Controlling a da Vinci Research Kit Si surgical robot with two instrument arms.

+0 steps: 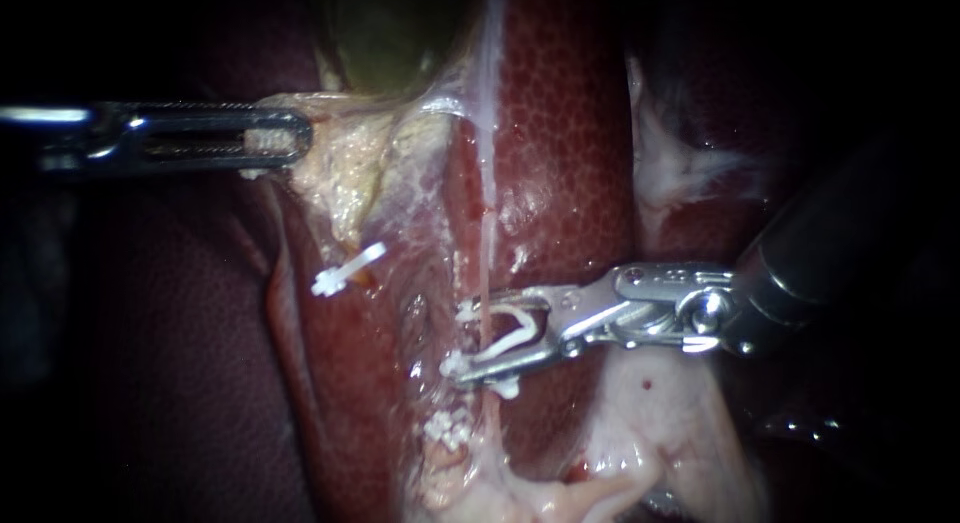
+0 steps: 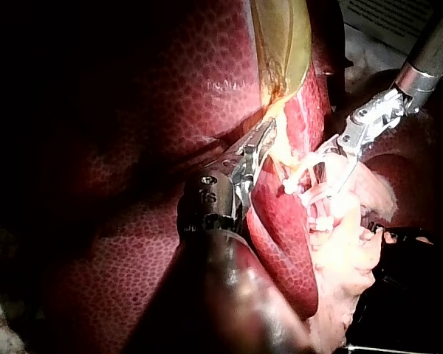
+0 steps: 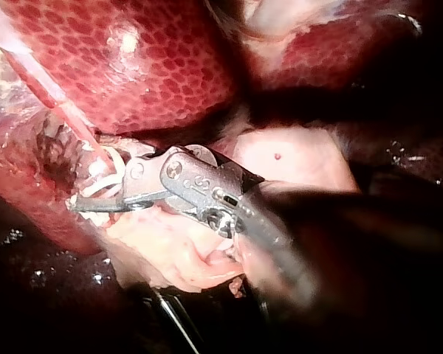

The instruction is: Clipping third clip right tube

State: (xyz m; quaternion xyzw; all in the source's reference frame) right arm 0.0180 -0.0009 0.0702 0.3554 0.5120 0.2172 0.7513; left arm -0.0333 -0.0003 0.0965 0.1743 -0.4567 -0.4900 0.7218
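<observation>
Two grips: left instrument (image 1: 292,140) clamps tissue (image 1: 340,168) at ten o'clock; right instrument (image 1: 462,338) holds an open clip (image 1: 515,328) astride the right tube (image 1: 487,253), so squeeze squarely.

I see the liver (image 1: 560,133) dark red with fine honeycomb mottling, the gallbladder (image 1: 385,33) olive-green, the clip (image 1: 512,323) white.

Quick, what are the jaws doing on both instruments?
Left instrument: jaws shut on pale tissue below the gallbladder.
Right instrument: jaws hold an unclosed white clip straddling the tube.
</observation>
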